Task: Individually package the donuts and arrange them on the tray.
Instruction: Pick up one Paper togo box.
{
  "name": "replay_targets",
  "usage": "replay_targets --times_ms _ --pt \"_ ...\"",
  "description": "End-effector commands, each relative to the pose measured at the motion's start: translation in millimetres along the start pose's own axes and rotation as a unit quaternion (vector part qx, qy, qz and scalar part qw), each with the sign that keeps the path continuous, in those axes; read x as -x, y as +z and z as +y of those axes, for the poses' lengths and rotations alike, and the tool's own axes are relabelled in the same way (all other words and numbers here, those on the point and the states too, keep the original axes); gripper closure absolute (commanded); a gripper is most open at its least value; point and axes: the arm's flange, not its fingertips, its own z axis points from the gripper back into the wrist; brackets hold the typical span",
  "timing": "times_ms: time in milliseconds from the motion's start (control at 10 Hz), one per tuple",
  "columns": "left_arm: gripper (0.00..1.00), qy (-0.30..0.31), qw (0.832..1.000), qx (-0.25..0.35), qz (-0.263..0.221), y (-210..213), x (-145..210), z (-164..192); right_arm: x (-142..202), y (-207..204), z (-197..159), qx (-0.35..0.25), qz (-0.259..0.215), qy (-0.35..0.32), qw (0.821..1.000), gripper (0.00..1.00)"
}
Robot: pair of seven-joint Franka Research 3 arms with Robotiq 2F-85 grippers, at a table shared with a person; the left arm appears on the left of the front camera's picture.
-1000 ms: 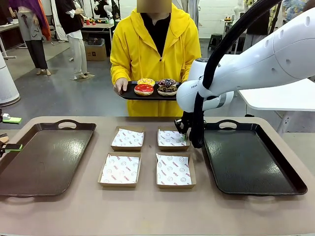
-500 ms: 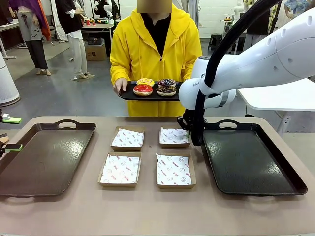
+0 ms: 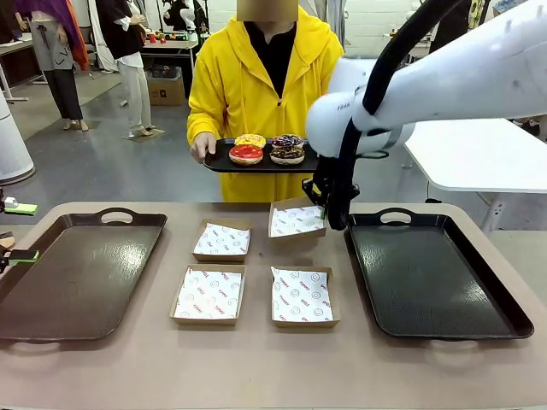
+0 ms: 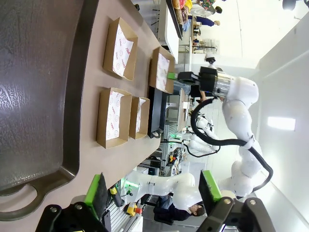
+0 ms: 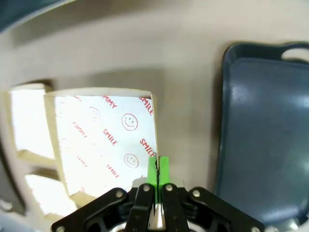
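Cardboard boxes (image 3: 208, 295) lined with printed paper sit mid-table between two dark trays (image 3: 77, 273). Three rest flat, while the far right box (image 3: 297, 220) hangs tilted off the table, pinched by its right wall in the right gripper (image 3: 322, 207). The donuts (image 3: 267, 149) lie on a black tray (image 3: 224, 162) held by the person at the far side. The right wrist view adds green pads (image 5: 163, 166) closed on the box wall and red SMILE print. The left wrist view shows the left gripper (image 4: 152, 189) spread wide, holding nothing, at the left tray.

Grey floor (image 3: 111, 162), evenly lit. White table (image 3: 479, 154) at right; cluttered table (image 3: 171, 41) far back (brown carton (image 3: 167, 88) on the floor by it). White wall (image 3: 376, 21) behind.
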Motion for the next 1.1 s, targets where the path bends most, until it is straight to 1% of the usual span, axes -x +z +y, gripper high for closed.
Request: replay_targets --times_ms 0,100,200,400,1000 --pt "0.00 -0.002 1.000 0.006 -0.003 2 0 -1 0 28 5 0.024 0.011 -0.005 1.000 1.00" --pt "0.00 -0.002 1.000 0.006 -0.003 2 0 -1 1 43 8 0.039 0.014 -0.001 0.999 1.00" --pt "0.00 -0.002 1.000 0.006 -0.003 2 0 -1 3 63 12 0.036 0.011 0.000 0.999 1.00" --pt "0.00 -0.002 1.000 0.006 -0.003 2 0 -1 6 87 19 0.030 0.014 0.011 0.999 1.00" --pt "0.00 -0.002 1.000 0.006 -0.003 2 0 -1 9 91 18 0.021 0.013 0.019 0.999 1.00"
